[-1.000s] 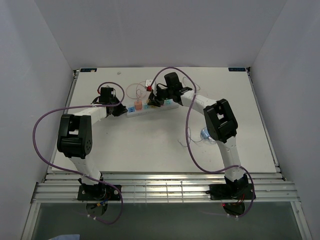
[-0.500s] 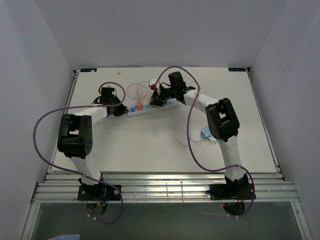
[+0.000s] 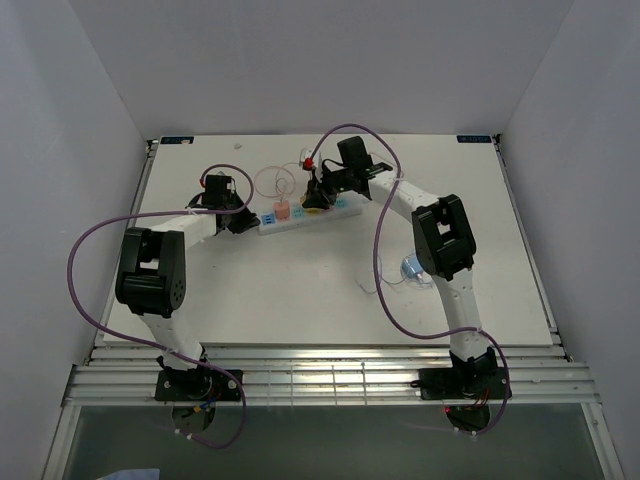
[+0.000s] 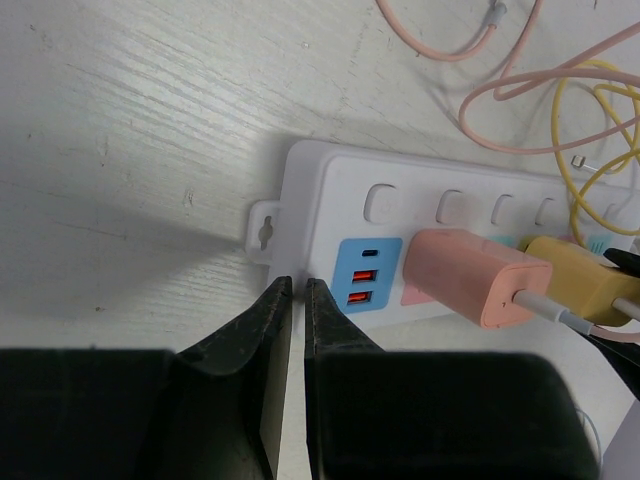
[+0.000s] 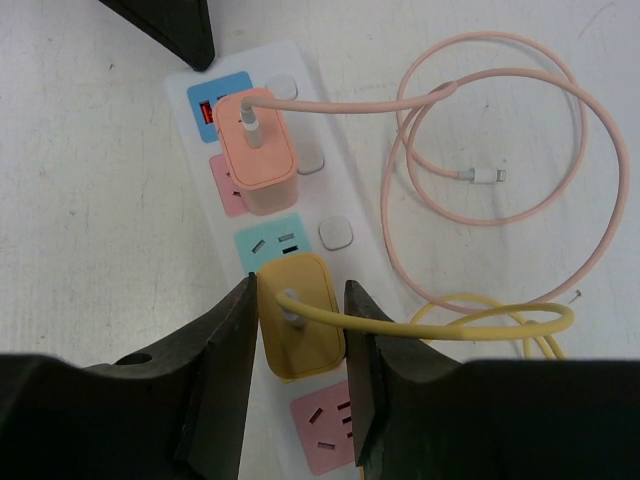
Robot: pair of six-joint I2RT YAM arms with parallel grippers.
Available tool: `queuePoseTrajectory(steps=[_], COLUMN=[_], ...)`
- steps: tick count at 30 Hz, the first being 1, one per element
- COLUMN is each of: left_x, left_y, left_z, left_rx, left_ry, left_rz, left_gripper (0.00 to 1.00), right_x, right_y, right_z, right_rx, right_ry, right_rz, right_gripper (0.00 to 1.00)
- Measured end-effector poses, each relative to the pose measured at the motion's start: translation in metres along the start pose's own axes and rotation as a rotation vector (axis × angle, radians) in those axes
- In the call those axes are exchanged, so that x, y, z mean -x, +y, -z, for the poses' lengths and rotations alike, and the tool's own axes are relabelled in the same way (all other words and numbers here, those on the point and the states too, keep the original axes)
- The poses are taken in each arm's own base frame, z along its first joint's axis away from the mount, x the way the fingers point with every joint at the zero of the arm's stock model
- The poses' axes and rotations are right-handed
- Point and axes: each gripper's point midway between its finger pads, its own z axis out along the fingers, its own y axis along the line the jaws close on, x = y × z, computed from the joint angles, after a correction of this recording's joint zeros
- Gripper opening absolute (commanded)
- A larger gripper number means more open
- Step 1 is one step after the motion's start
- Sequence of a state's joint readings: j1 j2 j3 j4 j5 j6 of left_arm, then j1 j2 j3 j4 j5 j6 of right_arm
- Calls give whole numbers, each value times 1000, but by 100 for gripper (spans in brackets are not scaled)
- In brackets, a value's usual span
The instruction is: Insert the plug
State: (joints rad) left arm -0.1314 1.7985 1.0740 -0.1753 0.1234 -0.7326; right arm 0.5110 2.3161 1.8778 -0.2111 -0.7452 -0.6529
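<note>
A white power strip (image 3: 338, 209) lies at the far middle of the table. A pink plug (image 5: 258, 150) sits in it beside the blue USB panel (image 4: 365, 275). The yellow plug (image 5: 300, 315) stands upright on the strip (image 5: 322, 200), between a light-blue socket and a pink socket. My right gripper (image 5: 300, 290) is shut on its two sides from above. My left gripper (image 4: 297, 285) is shut with nothing in it. Its tips rest at the strip's left end (image 4: 320, 190), just below the mounting tab. From above, the left gripper (image 3: 245, 222) and the right gripper (image 3: 318, 198) sit at opposite parts of the strip.
A pink cable coil (image 5: 500, 130) with a loose connector and a yellow cable (image 5: 470, 320) lie on the table beyond the strip. A pale round bundle (image 3: 410, 268) lies by the right arm. Purple arm cables (image 3: 90, 250) loop over the table's sides.
The strip, both plugs and both grippers have shifted a little to the right. The right wrist has tipped more upright over the yellow plug.
</note>
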Motion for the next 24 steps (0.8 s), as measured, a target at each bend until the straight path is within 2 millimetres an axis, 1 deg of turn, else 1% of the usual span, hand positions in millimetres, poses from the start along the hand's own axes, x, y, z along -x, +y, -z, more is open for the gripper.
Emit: queuePoseTrajectory(steps=[9, 10, 13, 16, 19, 24], left_x=[0, -2, -24, -24, -24, -28], left_y=[1, 4, 26, 26, 26, 27], left_z=[0, 0, -4, -3, -3, 2], left_rx=[3, 17, 85, 77, 76, 77], left_ry=[-1, 6, 74, 79, 79, 84], left_rz=[-3, -7, 4, 4, 4, 0], left_gripper=[21, 21, 21, 20, 20, 24], right_x=[-5, -6, -10, -13, -17, -22], right_y=[0, 1, -4, -13, -16, -10], right_z=[2, 5, 15, 18, 23, 33], right_rx=[-62, -78, -154, -214, -284, -396], right_ry=[6, 1, -2, -16, -36, -52], right_rz=[-160, -169, -212, -259, -286, -332], right_gripper=[8, 8, 8, 8, 8, 8])
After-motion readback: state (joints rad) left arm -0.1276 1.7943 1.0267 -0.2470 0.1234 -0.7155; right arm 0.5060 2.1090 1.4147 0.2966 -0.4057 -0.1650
